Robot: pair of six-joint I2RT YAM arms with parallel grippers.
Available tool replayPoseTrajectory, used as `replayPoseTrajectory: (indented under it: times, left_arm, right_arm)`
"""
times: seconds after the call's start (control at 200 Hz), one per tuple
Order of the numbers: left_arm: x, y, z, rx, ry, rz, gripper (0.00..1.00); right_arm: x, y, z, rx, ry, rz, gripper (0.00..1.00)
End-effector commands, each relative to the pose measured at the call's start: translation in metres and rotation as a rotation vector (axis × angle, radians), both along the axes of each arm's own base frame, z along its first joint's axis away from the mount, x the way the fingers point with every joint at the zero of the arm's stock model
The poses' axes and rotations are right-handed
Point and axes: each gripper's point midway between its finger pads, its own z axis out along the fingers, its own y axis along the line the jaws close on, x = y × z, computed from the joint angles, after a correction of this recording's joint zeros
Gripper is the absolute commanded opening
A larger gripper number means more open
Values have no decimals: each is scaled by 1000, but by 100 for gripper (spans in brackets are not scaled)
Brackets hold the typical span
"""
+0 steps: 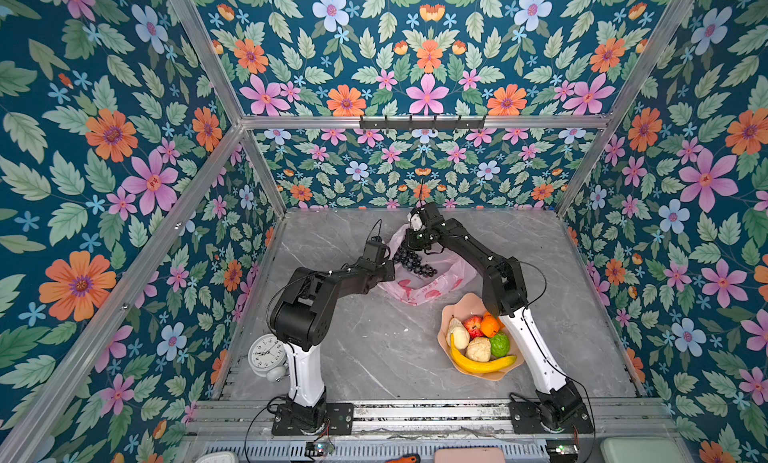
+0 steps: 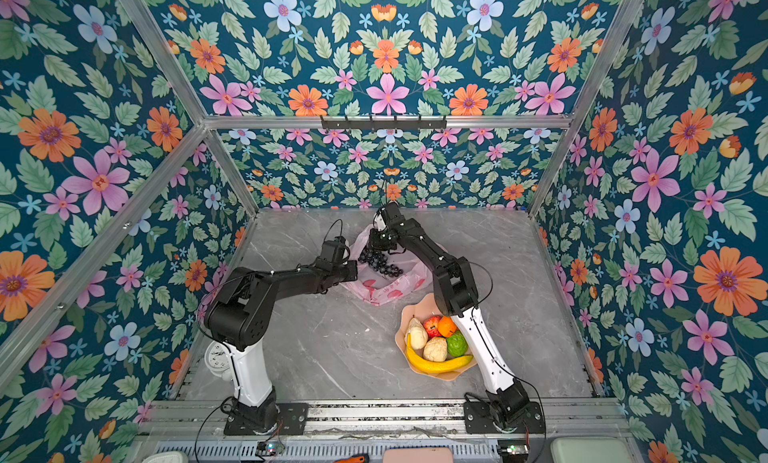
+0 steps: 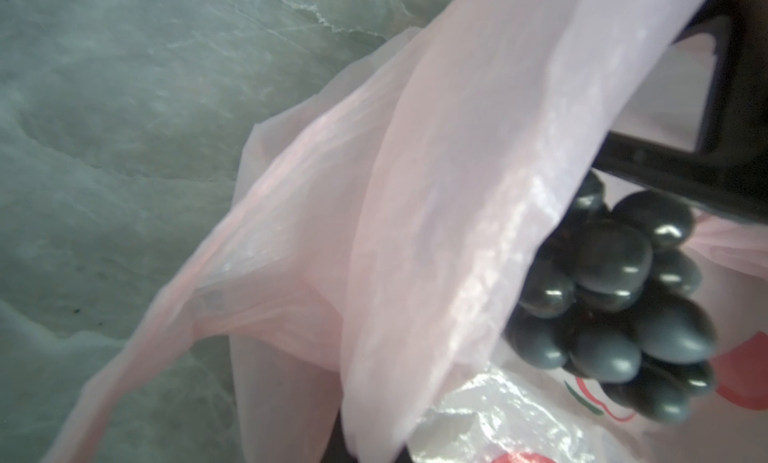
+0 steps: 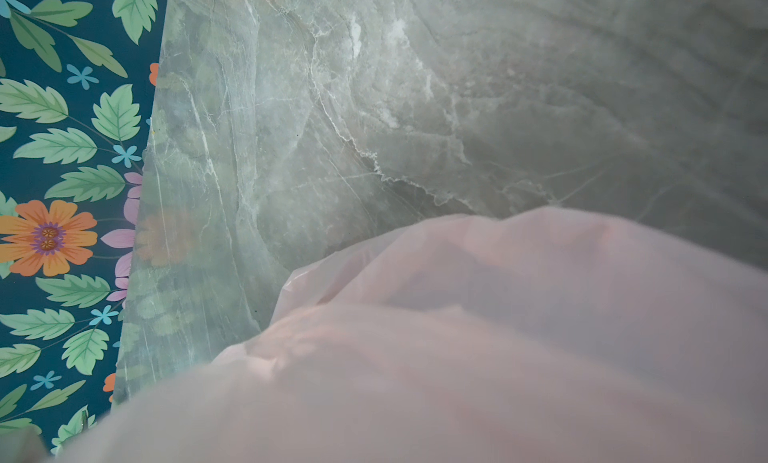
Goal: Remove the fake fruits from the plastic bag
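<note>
The pale pink plastic bag [image 1: 419,292] [image 2: 382,290] lies mid-table with its mouth held wide. A dark purple grape bunch [image 1: 411,263] [image 3: 615,282] rests inside the mouth. My left gripper [image 1: 390,269] [image 3: 374,448] is shut on the bag's left rim. At the bag's far rim, my right gripper [image 1: 413,247] [image 2: 379,247] sits shut just above the bunch's broad end. Bag film [image 4: 498,336] covers its jaws in the right wrist view, so what they pinch is hidden. The other fake fruits, among them a banana [image 1: 482,363], an orange [image 1: 489,326] and an apple [image 1: 473,324], lie in the bowl.
A peach scalloped bowl [image 1: 453,311] stands front right of the bag, beside my right arm. A white alarm clock [image 1: 266,353] sits at the front left by the left arm's base. Floral walls close in the grey marble table [image 1: 374,357].
</note>
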Motion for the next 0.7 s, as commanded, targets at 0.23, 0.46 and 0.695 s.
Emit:
replayPoseTrajectory:
  times: [0.23, 0.46, 0.695]
  left_arm:
    - [1, 1, 4, -1, -16, 7, 0]
    - [1, 8, 4, 14, -19, 37, 0]
    - [1, 13, 8, 9, -34, 54, 0]
  right_arm:
    - [-6, 3, 20, 17, -21, 31, 0]
    - [-15, 7, 41, 32, -53, 53, 0]
    - [-18, -2, 39, -20, -51, 36, 0]
